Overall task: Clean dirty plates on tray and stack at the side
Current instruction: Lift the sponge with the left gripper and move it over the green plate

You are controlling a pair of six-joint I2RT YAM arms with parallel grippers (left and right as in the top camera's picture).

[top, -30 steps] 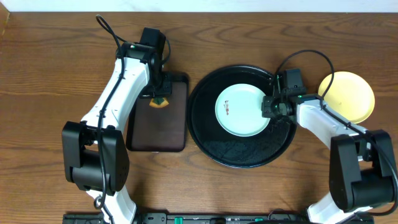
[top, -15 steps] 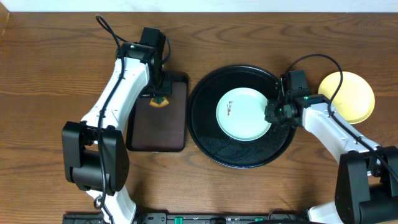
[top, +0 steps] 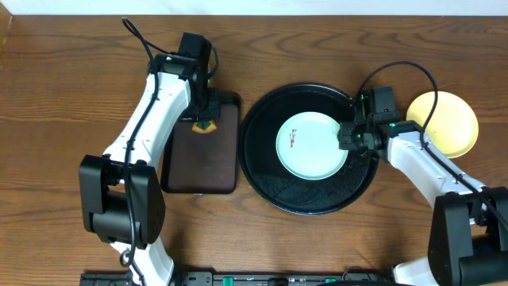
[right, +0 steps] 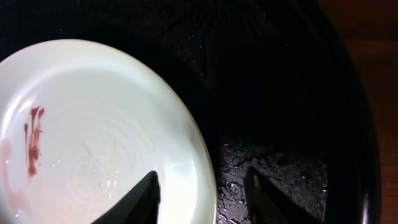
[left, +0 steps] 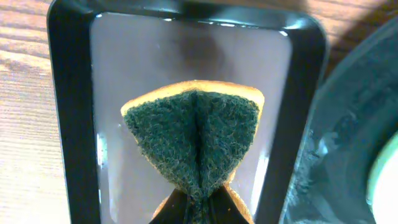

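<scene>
A pale mint plate (top: 312, 145) lies flat in the middle of the round black tray (top: 305, 195); a red smear (right: 32, 140) marks its left side. My right gripper (top: 349, 137) stands open astride the plate's right rim (right: 202, 177), one finger above the plate (right: 93, 137) and the other above the wet tray floor (right: 280, 93). A pale yellow plate (top: 448, 123) rests on the table to the right of the tray. My left gripper (top: 205, 119) is shut on a green and yellow sponge (left: 194, 134), pinched into a fold.
A rectangular dark brown tray (top: 202, 163) lies left of the black tray, and the sponge hangs over its far end (left: 124, 74). The black tray's rim (left: 348, 137) runs close beside it. Bare wooden table surrounds both trays.
My right gripper has opened after nudging the mint plate slightly right and toward me. The left arm and sponge have not moved.
</scene>
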